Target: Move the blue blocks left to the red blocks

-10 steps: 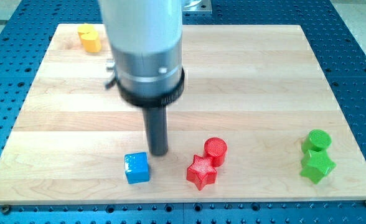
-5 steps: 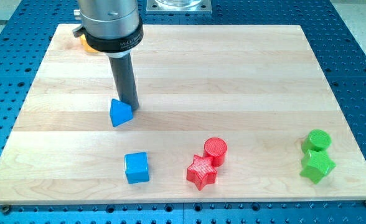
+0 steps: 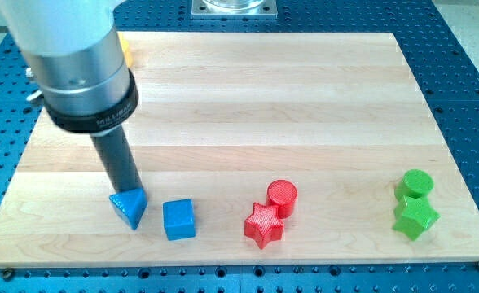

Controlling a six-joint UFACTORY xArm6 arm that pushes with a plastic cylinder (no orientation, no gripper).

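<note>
Near the view's bottom left, the bare tip holds nothing, touching the blue triangle beside the blue cube. Push both gently rightward toward the 2 red blocks.

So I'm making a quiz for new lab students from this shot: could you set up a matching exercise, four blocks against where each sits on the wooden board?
Blocks:
1. blue triangular block
2. blue cube block
3. red star-shaped block
4. green star-shaped block

Places:
A. near the view's right edge, just below the green cylinder
B. touching the red cylinder, on its lower left
C. right below my tip
D. between the triangular block and the red pair

Pairs: 1-C, 2-D, 3-B, 4-A
</note>
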